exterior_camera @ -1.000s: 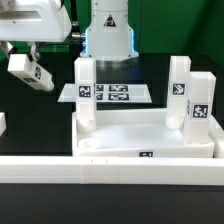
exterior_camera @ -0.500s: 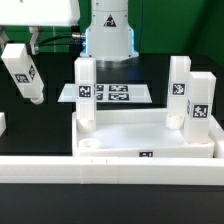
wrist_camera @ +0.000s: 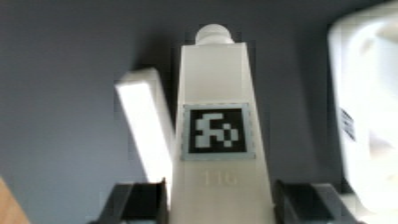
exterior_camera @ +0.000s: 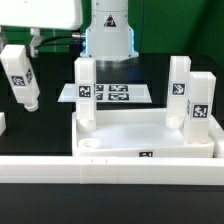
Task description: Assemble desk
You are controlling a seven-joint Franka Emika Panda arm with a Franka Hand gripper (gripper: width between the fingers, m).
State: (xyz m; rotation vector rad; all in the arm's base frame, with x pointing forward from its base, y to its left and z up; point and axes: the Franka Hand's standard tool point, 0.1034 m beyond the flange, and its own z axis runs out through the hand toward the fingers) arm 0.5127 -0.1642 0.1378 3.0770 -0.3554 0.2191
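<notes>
The end effector (wrist_camera: pixel 214 196) grips the white square-section plastic leg block (exterior_camera: pixel 20 75), which hangs tilted in the air, well apart from the large white rimmed tabletop (exterior_camera: pixel 140 128) toward the exterior view's left. Three legs already stand in the tabletop. The free round socket (exterior_camera: pixel 91 144) waits; bring the block upright above it before lowering.

The white Franka arm's two-finger gripper (exterior_camera: pixel 21 62) hangs above the black table (exterior_camera: pixel 40 125), jaws clamped on a white square-section plastic leg block (exterior_camera: pixel 20 80).
</notes>
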